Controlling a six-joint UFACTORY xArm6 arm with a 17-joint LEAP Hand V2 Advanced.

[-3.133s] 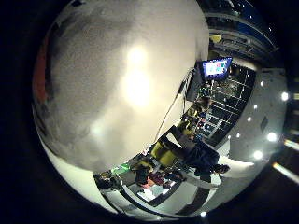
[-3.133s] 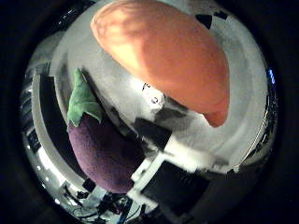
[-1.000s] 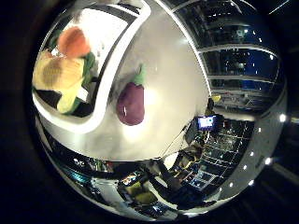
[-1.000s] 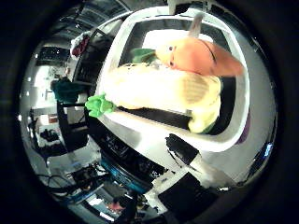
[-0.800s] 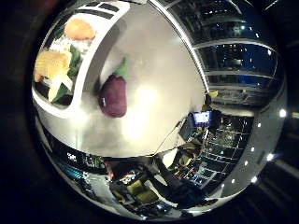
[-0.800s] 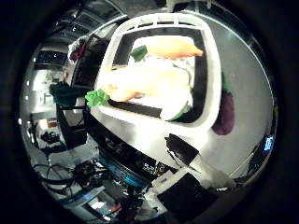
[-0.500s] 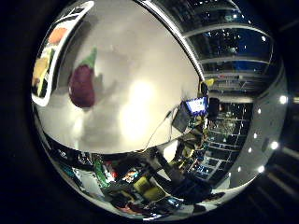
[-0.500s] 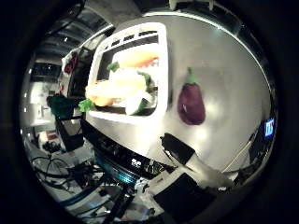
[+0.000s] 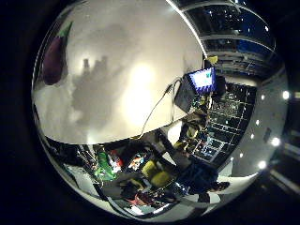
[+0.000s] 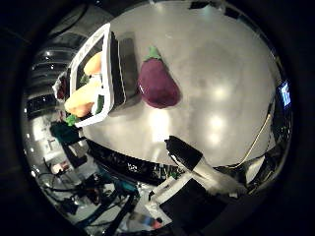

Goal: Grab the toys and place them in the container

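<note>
**Plush aubergine lay beside the container**

A soft, plump purple plush aubergine with a green felt cap (image 10: 157, 82) lay on the smooth, glossy grey worktop (image 10: 221, 73), just beside the white-rimmed rectangular container (image 10: 107, 78), which held orange and yellow plush toys (image 10: 84, 96). The white-and-black hand (image 10: 197, 169) hung above the worktop; whether its fingers were released or clenched could not be told.

We look out from the palm, well above the grey table (image 10: 221, 88). Our thumb-side view faces down on the purple eggplant toy (image 10: 157, 83) beside the white container (image 10: 106, 73); our little-finger view tilts toward the room, sharing only table and eggplant at its edge
</note>
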